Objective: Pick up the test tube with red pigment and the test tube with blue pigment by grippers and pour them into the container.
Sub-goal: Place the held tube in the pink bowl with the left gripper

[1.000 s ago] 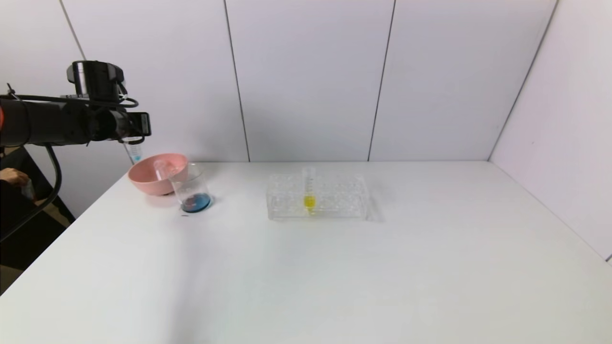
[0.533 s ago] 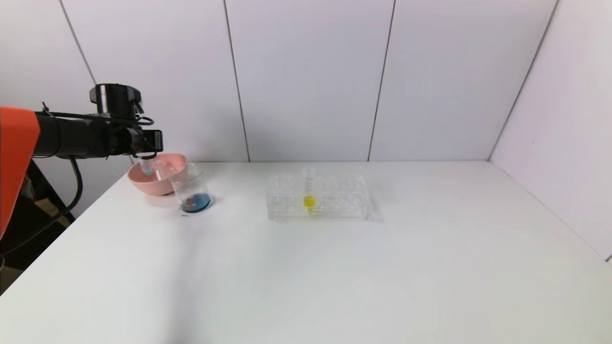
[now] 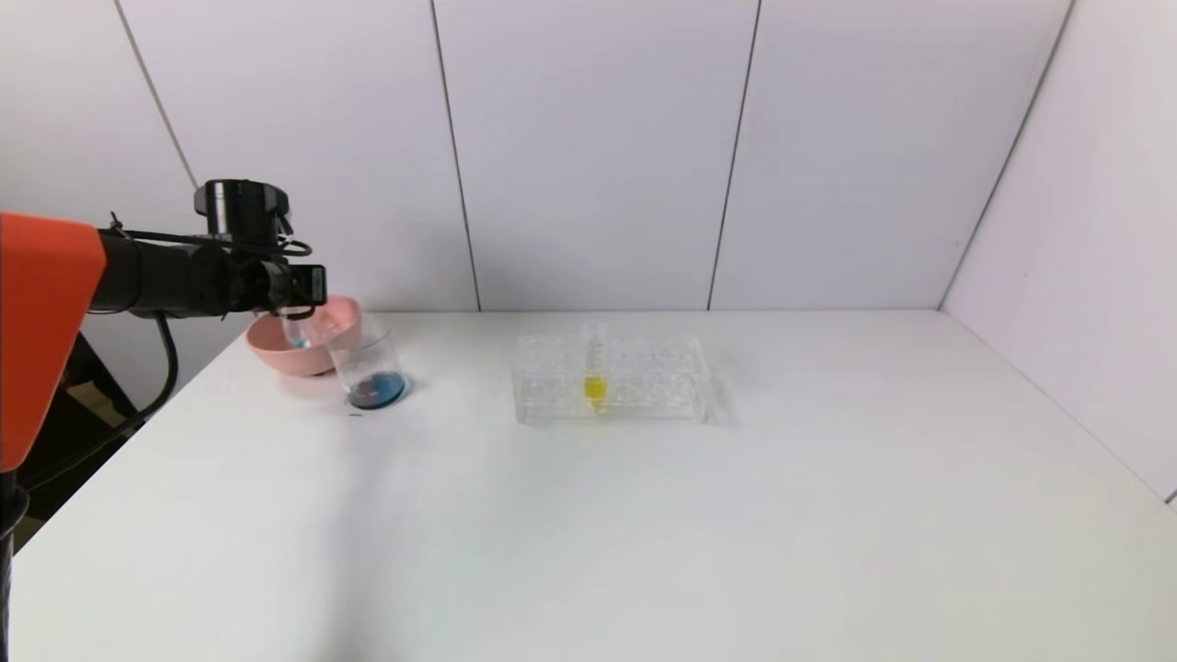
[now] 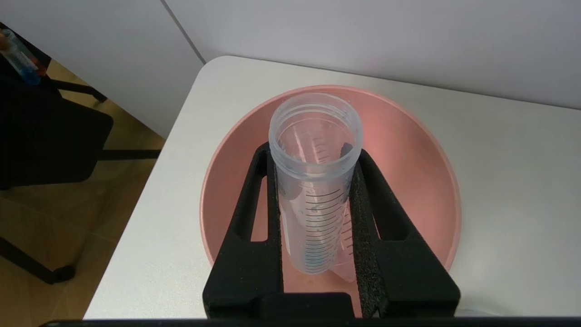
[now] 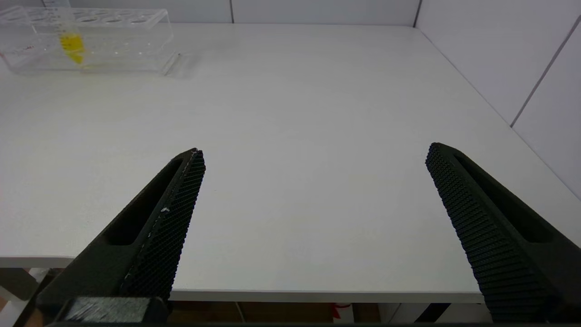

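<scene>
Your left gripper [image 4: 315,159] is clamped on the test tube with blue pigment [image 4: 315,181], nearly drained, held upright over the pink bowl [image 4: 408,150] — another clear tube lies in that bowl beneath it. The container [image 3: 368,368] stands just beside the bowl, holding blue liquid. Your right gripper [image 5: 313,154] hangs spread wide and empty, well apart from the rack [image 3: 611,379] — the yellow-liquid tube [image 3: 594,363] stands there.

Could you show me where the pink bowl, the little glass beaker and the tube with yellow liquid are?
pink bowl [image 4: 408,150]: left wrist view, on its bare inner wall.
glass beaker [image 3: 370,363]: head view, on its clear side wall.
yellow tube [image 3: 595,389]: head view, on the yellow liquid at its lower end.
</scene>
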Controlling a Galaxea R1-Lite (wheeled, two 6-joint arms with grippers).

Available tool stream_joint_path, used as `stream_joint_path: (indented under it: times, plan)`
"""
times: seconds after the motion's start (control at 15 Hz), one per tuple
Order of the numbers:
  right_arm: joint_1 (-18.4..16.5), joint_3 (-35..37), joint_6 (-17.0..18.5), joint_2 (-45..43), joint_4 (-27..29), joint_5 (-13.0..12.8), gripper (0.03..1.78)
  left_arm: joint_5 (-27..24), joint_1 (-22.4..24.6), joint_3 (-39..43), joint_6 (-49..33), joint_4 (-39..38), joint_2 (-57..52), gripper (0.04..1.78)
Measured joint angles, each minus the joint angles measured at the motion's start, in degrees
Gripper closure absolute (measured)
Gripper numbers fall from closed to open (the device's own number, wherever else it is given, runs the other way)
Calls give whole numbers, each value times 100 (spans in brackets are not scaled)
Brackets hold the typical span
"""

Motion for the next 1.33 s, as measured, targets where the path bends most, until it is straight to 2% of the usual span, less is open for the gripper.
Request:
stream_joint_path:
  times: [0.2,0.33,0.47,0.73,0.93,1.07,1.33]
  plan:
    - [5,0,0,0,0,0,4,-15,-55,-5,-7,-2,39,134]
    - [5,0,0,0,0,0,4,-11,-60,-30,-7,-5,45,124]
    - [2,0,0,0,0,0,4,-12,-68,-44,-11,-5,48,100]
    - [0,0,0,0,0,0,4,-12,-66,-49,-11,-5,41,36]
    - [5,0,0,0,0,0,4,-17,-68,-17,-16,-63,15,10]
    - [2,0,0,0,0,0,4,-12,-68,26,-32,-74,-41,5]
    - [5,0,0,0,0,0,4,-11,-82,311,-39,-311,-336,6]
